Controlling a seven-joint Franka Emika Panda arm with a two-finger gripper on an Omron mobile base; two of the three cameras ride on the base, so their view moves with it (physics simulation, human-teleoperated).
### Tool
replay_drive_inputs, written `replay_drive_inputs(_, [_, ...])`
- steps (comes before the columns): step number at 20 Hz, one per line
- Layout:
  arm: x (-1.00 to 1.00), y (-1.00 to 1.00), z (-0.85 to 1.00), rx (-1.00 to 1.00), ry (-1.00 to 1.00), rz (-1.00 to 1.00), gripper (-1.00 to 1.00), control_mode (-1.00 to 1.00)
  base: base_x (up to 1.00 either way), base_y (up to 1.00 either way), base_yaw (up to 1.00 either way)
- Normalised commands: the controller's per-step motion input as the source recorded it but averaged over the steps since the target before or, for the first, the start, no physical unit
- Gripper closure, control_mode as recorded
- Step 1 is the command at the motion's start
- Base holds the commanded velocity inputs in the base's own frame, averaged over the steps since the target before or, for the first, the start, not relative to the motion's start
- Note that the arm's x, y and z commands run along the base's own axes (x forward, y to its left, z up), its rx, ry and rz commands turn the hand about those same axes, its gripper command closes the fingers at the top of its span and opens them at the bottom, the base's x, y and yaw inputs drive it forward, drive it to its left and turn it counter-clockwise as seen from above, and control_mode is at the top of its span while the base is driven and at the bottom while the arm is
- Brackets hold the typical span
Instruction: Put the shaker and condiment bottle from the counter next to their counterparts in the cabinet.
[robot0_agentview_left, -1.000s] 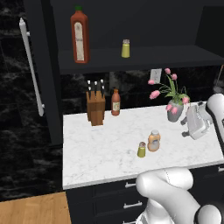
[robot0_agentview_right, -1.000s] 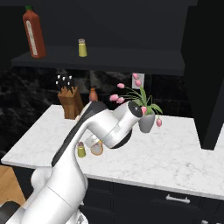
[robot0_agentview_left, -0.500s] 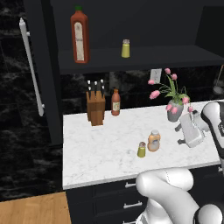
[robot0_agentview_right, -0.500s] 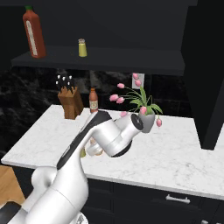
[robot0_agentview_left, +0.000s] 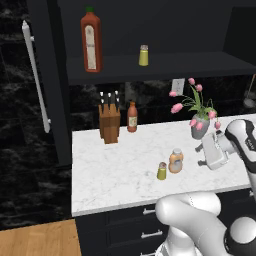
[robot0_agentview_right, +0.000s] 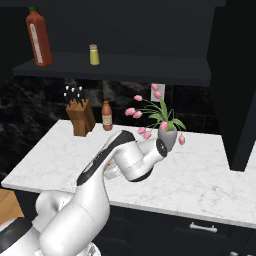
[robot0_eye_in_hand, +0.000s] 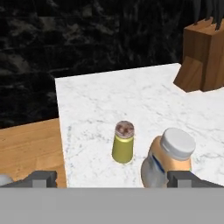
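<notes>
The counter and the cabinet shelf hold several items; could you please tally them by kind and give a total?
Shakers: 2 — shaker on the counter, tan-capped shaker on the shelf.
Bottles: 3 — condiment bottle, tall red sauce bottle, slim red-brown bottle.
Knife blocks: 1 — knife block.
Flower vases: 1 — vase of pink tulips.
Total: 7
</notes>
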Motion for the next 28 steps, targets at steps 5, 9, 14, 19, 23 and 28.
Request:
replay_drive_inputs(5, [0.20, -0.16, -0.04, 0.12, 0.00, 0.00, -1.00, -1.00, 0.00, 0.00, 0.00])
replay_drive_inputs(9, [0.05, -0.03, -0.01, 0.07, -0.03, 0.01, -1.00, -1.00, 0.00, 0.00, 0.00])
replay_drive_inputs(14, [0.11, 0.00, -0.21, 0.00, -0.04, 0.00, -1.00, -1.00, 0.00, 0.00, 0.00])
replay_drive_inputs(19, [0.09, 0.00, -0.34, 0.00, -0.02, 0.00, -1.00, -1.00, 0.00, 0.00, 0.00])
replay_drive_inputs(23, [0.09, 0.00, -0.21, 0.02, 0.00, 0.00, -1.00, -1.00, 0.00, 0.00, 0.00])
replay_drive_inputs(28, [0.18, 0.00, -0.03, 0.07, 0.01, 0.00, -1.00, -1.00, 0.00, 0.00, 0.00])
